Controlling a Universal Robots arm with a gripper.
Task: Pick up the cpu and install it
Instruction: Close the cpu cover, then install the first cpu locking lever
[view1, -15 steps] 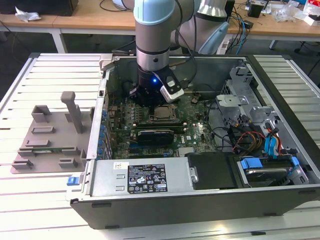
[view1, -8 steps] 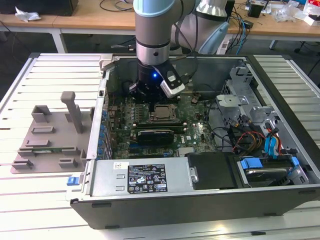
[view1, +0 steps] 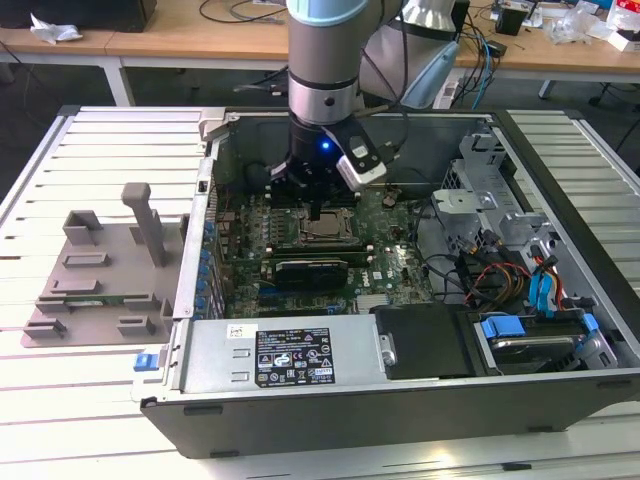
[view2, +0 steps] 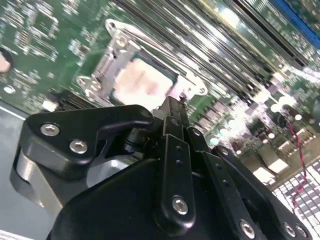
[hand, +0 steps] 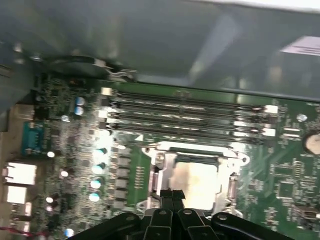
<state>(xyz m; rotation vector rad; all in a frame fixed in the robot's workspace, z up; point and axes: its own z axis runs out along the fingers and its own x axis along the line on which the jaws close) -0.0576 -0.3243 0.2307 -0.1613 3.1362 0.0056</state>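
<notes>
Gripper (hand: 172, 193) pinched together, empty, by edge of cpu (hand: 199, 181), cpu lying in socket (hand: 159, 172), open PC case (view1: 330, 420).

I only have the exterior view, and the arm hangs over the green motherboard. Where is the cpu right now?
Observer: In the first wrist view, the small flat square cpu with a pale silvery top lies flat inside the metal-framed socket.
Operator: So is the gripper holding anything?
Observer: No. In the second wrist view the gripper is shut with nothing between its fingertips, over the socket's rim. I cannot tell whether it touches.
</notes>
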